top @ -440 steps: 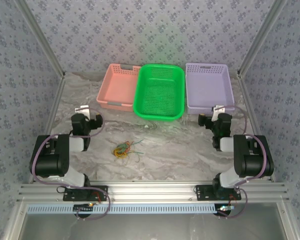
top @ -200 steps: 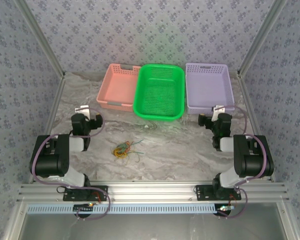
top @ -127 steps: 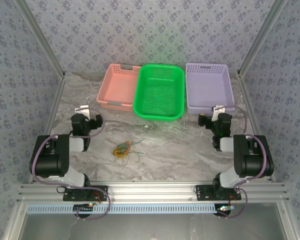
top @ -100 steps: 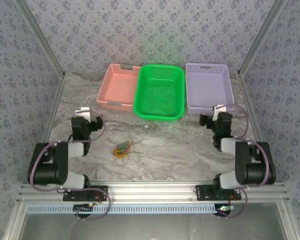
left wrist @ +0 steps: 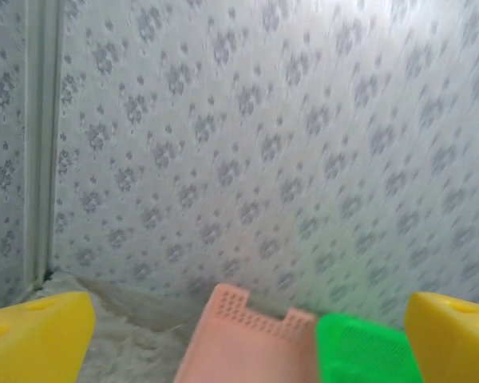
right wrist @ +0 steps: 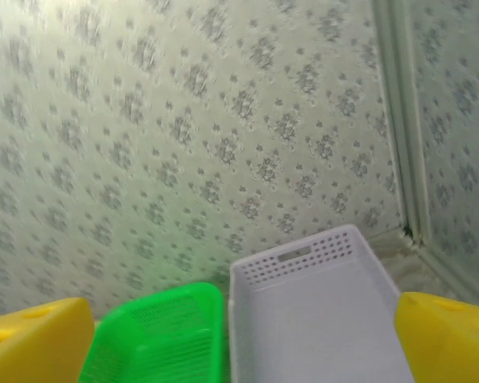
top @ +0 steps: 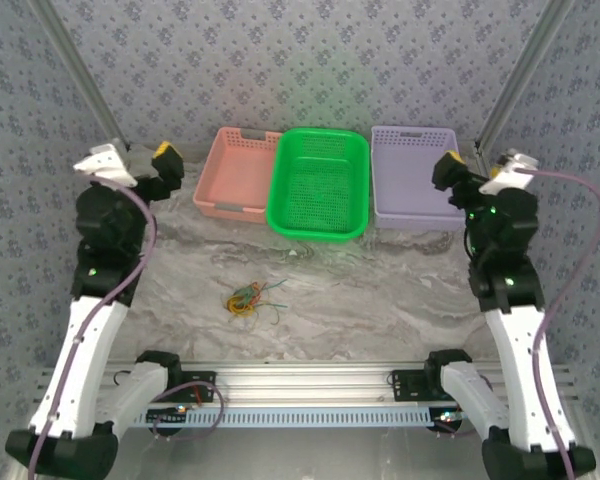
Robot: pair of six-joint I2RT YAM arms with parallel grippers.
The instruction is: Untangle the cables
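Left gripper [top: 152,168], left of the rounded green basket [top: 318,226], fingers wide apart, empty; pink basket [top: 242,165] beside it; one tangle of thin cables [top: 248,298] on marbled table [top: 380,290] before its left corner; lilac basket [top: 417,175] right, three perforated plastic ones; right gripper [top: 458,175] likewise gaping, empty

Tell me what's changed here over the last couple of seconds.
The left gripper swung up from its folded rest to the left of the pink basket; the right gripper rose to the right of the purple basket. Both are open, holding nothing. The cables, those baskets and the green basket stayed put.
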